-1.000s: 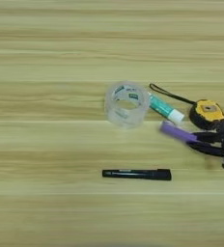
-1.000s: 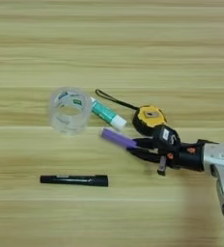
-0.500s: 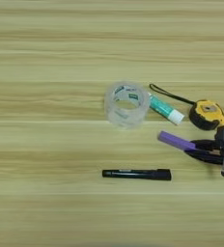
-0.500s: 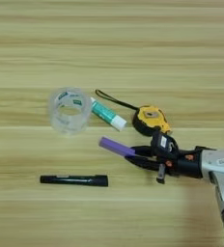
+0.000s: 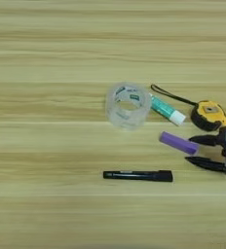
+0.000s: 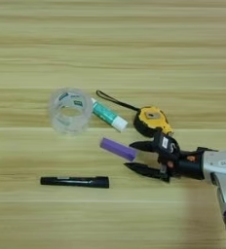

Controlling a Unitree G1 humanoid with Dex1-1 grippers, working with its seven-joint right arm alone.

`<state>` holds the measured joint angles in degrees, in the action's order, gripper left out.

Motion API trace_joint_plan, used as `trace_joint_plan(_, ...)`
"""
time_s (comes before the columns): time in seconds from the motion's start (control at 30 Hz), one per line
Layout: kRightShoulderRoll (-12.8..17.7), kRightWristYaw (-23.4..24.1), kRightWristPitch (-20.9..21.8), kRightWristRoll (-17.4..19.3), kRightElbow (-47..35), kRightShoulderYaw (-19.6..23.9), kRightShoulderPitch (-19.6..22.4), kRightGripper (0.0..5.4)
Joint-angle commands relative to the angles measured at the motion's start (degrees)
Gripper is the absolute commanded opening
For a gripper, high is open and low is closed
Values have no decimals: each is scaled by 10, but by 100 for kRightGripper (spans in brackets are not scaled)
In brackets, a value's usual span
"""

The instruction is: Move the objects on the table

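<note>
A short purple cylinder (image 6: 118,149) lies on the wooden table (image 6: 110,44), its right end just inside the gap of my right gripper (image 6: 129,156). The gripper is open, one black finger (image 6: 143,145) above that end and one below, neither pressing it. The same gripper (image 5: 188,150) and purple cylinder (image 5: 178,143) show at the right edge of the left eye view. A yellow-black tape measure (image 6: 153,120) with a black strap sits just behind the gripper. Left of it lie a green-white tube (image 6: 106,115) and a clear tape roll (image 6: 70,110). A slim black marker (image 6: 75,182) lies nearer the front.
My silver forearm (image 6: 222,168) comes in from the right edge, low over the table. The tape measure almost touches the upper finger. Bare wood stretches across the far third and the left side.
The gripper carried the purple cylinder a little toward the front, then opened its fingers. The cylinder now rests on the table. The other things have not moved.
</note>
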<state>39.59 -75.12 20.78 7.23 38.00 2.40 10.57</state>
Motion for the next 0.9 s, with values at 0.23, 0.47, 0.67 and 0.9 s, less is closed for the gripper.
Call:
trace_joint_plan(0.23, 18, 16, -4, 11, -39, 11, 26, 423)
trace_joint_plan(0.47, 17, 14, -8, 15, -47, 13, 28, 499)
trace_joint_plan(0.67, 14, 15, -11, 22, -55, 13, 29, 535)
trace_joint_plan(0.9, 8, 16, -22, 33, -79, 18, 27, 535)
